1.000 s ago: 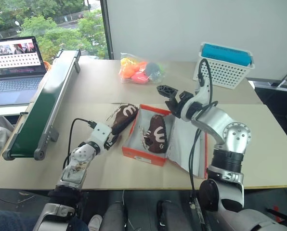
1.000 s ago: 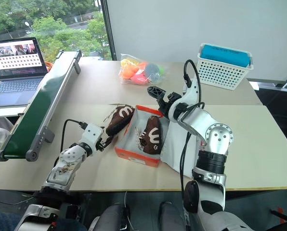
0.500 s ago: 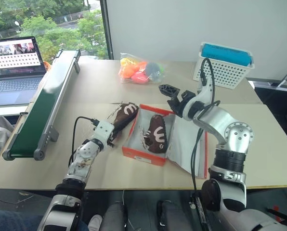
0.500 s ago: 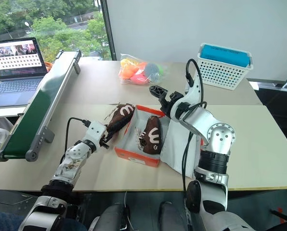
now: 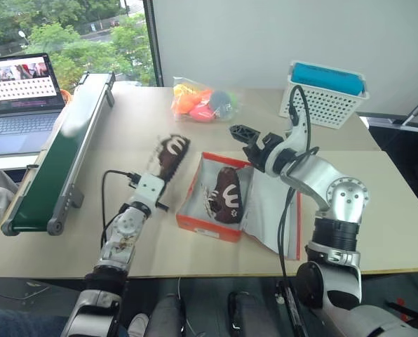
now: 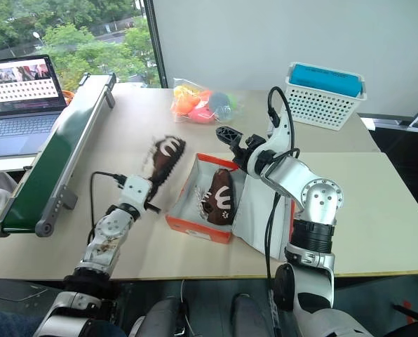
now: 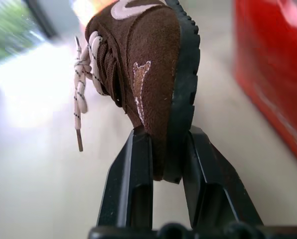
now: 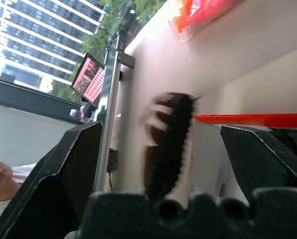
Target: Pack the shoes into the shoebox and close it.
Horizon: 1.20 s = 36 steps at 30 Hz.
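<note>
The orange-red shoebox (image 5: pixel 207 226) stands open at the table's middle, its lid (image 5: pixel 271 210) lying flat to the right. One dark brown shoe (image 5: pixel 227 196) lies inside it. The other shoe (image 5: pixel 169 155) hangs tilted above the table just left of the box, with my left gripper (image 5: pixel 160 187) shut on its toe. In the left wrist view the black fingers (image 7: pixel 133 184) pinch the shoe (image 7: pixel 148 55) at sole and toe, laces dangling. My right gripper (image 5: pixel 241 133) hovers open over the box's far right corner, nothing between its fingers (image 8: pixel 74 164).
A green conveyor belt (image 5: pixel 63 151) runs along the left side, with a laptop (image 5: pixel 21 95) beyond it. A bag of colourful toys (image 5: pixel 202 102) and a white lattice basket (image 5: pixel 327 97) holding a blue item sit at the back.
My left gripper closed on the shoe's toe and raised it off the table, tipping its heel upward. The right arm stayed where it was.
</note>
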Motion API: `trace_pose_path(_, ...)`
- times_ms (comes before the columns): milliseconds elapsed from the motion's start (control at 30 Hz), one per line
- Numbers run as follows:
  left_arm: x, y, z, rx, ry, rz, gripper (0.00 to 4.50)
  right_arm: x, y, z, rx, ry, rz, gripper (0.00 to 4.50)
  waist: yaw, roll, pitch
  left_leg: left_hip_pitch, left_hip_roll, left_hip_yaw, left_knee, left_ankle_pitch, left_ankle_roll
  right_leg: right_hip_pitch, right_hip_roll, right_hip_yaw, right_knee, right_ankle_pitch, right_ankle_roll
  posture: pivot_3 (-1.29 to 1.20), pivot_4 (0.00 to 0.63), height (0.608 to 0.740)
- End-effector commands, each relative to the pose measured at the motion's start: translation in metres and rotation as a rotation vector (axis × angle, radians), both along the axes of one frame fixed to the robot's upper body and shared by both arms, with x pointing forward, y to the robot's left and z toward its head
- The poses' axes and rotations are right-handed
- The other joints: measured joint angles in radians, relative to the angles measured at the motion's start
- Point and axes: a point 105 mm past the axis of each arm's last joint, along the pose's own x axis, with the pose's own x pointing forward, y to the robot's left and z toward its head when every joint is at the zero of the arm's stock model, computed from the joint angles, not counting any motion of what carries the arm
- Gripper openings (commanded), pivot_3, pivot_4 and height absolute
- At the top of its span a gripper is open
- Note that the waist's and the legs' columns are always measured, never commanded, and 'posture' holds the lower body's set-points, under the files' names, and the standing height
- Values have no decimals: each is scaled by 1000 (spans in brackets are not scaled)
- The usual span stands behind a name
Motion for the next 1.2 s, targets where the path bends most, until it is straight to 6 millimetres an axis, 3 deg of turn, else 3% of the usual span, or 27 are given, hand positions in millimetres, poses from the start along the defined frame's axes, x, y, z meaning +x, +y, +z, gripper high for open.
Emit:
trace_pose_path(33, -30, -1, 49, 134, -212, 22, 513, -12, 33, 37, 19, -85, 132, 4500, -5, 0, 0, 0, 1, 1, 0, 0, 0, 0, 0, 0, 0, 0, 0, 0, 150, 740)
trace_pose_path(233, -56, -12, 59, 198, -209, 5, 513, -34, 86, 30, -22, -6, 331, 4500, -8, 1, 0, 1, 2, 1, 0, 0, 0, 0, 1, 0, 0, 0, -1, 0, 150, 740)
trace_pose_path(367, -60, -20, 63, 191, -214, 0, 513, -43, 110, 9, 13, 111, 409, 4500, 3, 0, 0, 0, 1, 1, 0, 0, 0, 0, 0, 0, -1, 0, 0, 0, 150, 740)
trace_pose_path(500, -62, -23, 63, 197, -211, 0, 513, -36, 116, -3, 11, 165, 403, 4500, 4, 0, 0, 0, 0, 1, 0, 0, 0, 1, 0, -1, -1, 0, 0, 0, 150, 740)
trace_pose_path(967, -63, -29, 60, 181, -194, -25, 513, -8, 115, 31, 38, 97, 358, 4500, 0, 0, 0, 0, 1, 0, 0, 0, 0, 0, 1, -1, -1, 0, 0, 0, 150, 740)
trace_pose_path(1200, -65, -33, 63, 183, -209, -42, 513, 2, 113, 25, 29, 110, 317, 4500, 0, 0, 0, 0, 1, 0, 0, 0, 0, 0, 1, -1, -1, 0, 0, 0, 150, 740)
